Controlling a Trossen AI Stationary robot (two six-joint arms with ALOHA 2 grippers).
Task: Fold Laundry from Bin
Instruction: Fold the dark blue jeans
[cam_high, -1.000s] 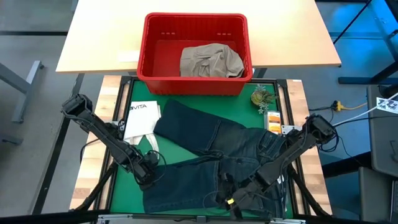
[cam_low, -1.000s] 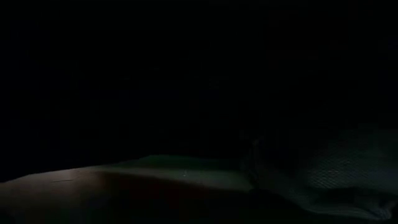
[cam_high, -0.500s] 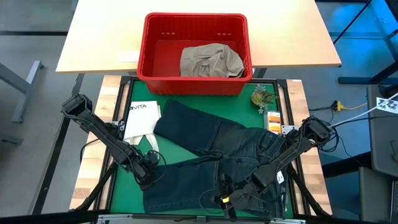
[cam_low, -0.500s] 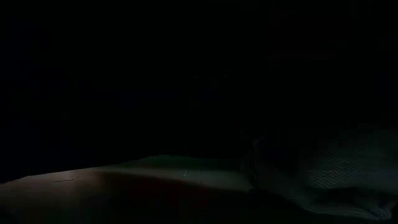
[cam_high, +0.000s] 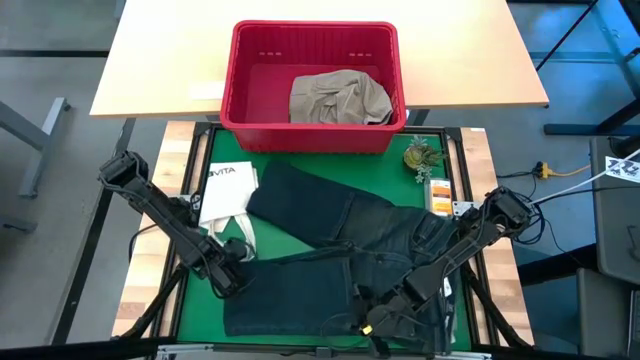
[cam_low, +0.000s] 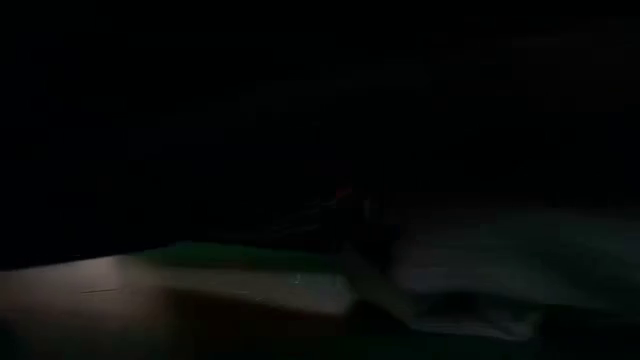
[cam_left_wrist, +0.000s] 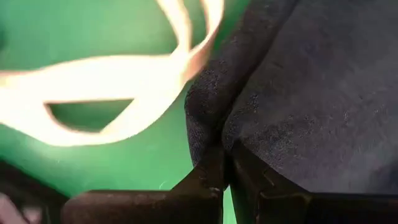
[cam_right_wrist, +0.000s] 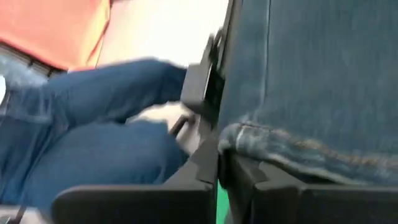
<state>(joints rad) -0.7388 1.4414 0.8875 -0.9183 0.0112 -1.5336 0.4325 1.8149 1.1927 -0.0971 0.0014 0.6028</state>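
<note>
Dark blue denim jeans (cam_high: 340, 260), the laundry, lie spread on the green mat (cam_high: 205, 300). One leg runs toward the far left, the other along the near side. My left gripper (cam_high: 232, 278) is shut on the left end of the near leg. My right gripper (cam_high: 372, 320) is shut on the jeans at their near edge. The red bin (cam_high: 312, 135) stands beyond the mat, and a khaki garment (cam_high: 338, 98) lies in it. The low view is too dark to make anything out. My left gripper pinches a rounded edge (cam_left_wrist: 208, 127) at the end of the near leg between its two fingers. It comes from above, pointing down. The leg lies on the mat beside it. My right gripper pinches a stitched, faded edge of the jeans (cam_right_wrist: 261, 140) between its two fingers. It comes slanting down from the table's right side. The denim drapes over one finger (cam_right_wrist: 273, 186). The rest of the jeans lies on the mat.
A white tote bag (cam_high: 226, 192) lies on the mat's far left, its loop handles (cam_left_wrist: 124, 87) close to my left gripper. A small green plant (cam_high: 420, 155) and a box (cam_high: 440, 192) stand at the mat's right edge, near the bin.
My left gripper has rolled its wrist and shifted a little toward the table's left edge, drawing the end of the near leg with it. The leg now reaches farther left. My right arm has sunk slightly onto the jeans' near edge.
</note>
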